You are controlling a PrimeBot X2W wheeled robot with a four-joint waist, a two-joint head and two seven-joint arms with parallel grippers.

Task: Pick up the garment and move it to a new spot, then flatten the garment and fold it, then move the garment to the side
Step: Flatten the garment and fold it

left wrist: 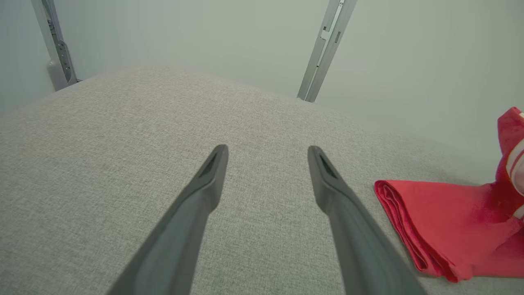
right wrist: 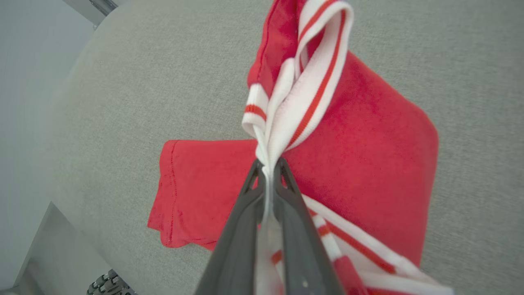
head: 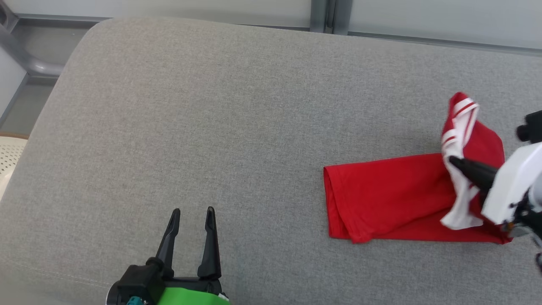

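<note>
Your right gripper [right wrist: 268,166] is clenched on the white-and-red striped trim [right wrist: 315,78] of the red garment [head: 394,199]. The garment lies doubled into a strip at the right of the grey upholstered surface [head: 211,106], its trimmed end raised off the fabric. Your left gripper [head: 192,211] hangs released over bare cushion, well apart from the cloth. Judge the stage with care: the neat layering suggests folding is still under way, with the trimmed end being brought over, though a first pick-up cannot be ruled out. Pale wall panels [head: 423,17] and grey metal uprights [left wrist: 327,49] stand behind the surface.
</note>
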